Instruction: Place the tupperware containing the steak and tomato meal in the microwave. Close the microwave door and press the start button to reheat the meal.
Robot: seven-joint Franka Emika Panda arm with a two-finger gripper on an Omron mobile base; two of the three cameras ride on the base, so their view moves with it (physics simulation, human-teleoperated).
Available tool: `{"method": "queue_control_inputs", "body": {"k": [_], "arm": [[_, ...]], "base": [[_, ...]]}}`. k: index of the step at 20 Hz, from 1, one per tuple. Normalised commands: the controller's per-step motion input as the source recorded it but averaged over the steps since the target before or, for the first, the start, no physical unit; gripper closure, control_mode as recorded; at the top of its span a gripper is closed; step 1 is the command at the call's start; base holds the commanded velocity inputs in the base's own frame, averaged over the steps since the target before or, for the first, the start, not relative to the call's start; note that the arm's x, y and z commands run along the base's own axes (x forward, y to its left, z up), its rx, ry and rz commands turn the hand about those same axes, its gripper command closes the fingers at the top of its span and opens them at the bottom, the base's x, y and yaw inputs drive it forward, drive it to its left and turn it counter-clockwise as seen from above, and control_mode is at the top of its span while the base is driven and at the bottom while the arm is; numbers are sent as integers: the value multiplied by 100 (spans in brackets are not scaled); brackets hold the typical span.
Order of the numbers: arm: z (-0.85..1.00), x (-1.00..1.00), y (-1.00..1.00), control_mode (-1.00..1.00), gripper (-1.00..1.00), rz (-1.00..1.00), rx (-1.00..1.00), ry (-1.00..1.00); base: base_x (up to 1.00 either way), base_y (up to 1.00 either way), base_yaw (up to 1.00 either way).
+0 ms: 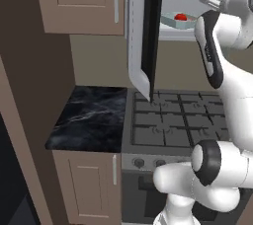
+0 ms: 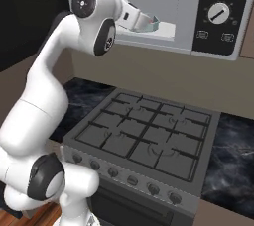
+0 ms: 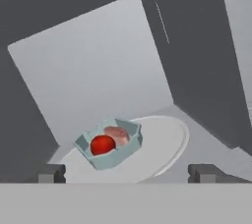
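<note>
The microwave [image 2: 188,2] hangs above the stove with its door [image 1: 143,36] swung wide open, seen edge-on in the left base view. Inside, the pale teal tupperware [image 3: 110,145] rests on the white turntable plate [image 3: 165,142]. It holds the red tomato [image 3: 102,145] and the pinkish steak [image 3: 119,133]. The tupperware [image 1: 177,20] and the tomato [image 1: 181,17] also appear in the left base view, and the tray's rim [image 2: 151,23] peeks past the hand. My gripper [image 3: 125,173] is open at the cavity mouth, just short of the tray, with nothing between its fingers.
The microwave's dark control panel [image 2: 218,14] with a dial lies right of the cavity. Below is a gas stove [image 2: 144,131] with knobs along its front. Black marble counter [image 1: 94,115] lies left of the stove, under a beige wall cabinet [image 1: 84,2].
</note>
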Motion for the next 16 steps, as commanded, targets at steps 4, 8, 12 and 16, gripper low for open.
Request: {"method": "queue_control_inputs", "body": {"k": [4,8,12,16], "arm": [[7,-100,12,-100,-100,25,-39,4],[-17,-100,28,-100,-100,19,-44,0],[-4,-100,42,-100,-100,9,-45,1],[0,-100,53,-100,-100,3,-42,6]], "base": [[0,0,0],[0,0,0],[0,0,0],[0,0,0]]}}
